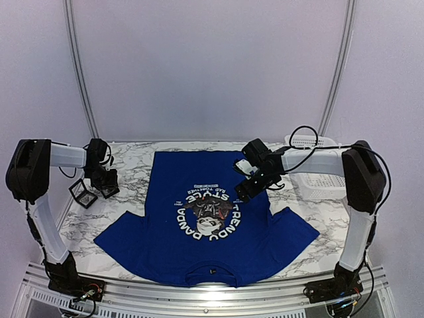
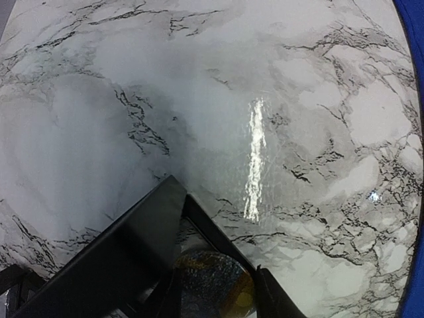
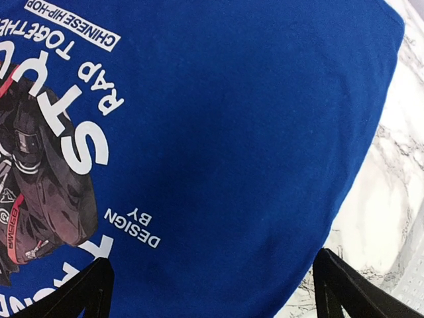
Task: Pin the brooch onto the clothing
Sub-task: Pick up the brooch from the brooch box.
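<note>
Clothing point(image 1: 165, 238) flat; R arm point(image 1: 311, 161) bent over it, jaws apart.

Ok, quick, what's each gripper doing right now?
Left gripper: cannot tell, black box hides the jaws.
Right gripper: open, empty, above the blue T-shirt.

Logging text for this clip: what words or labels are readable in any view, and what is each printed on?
"TRENDY PANDA STYLE": white ring around the graphic on the T-shirt.
"RAP TOGETHER": T-shirt, just outside the ring.
"CHINESE HIP-HOP": white label printed beyond that.
"DESIGN BY": T-shirt, beside the ring.
Tiny print on the ring's opposite side: too small to read.
</note>
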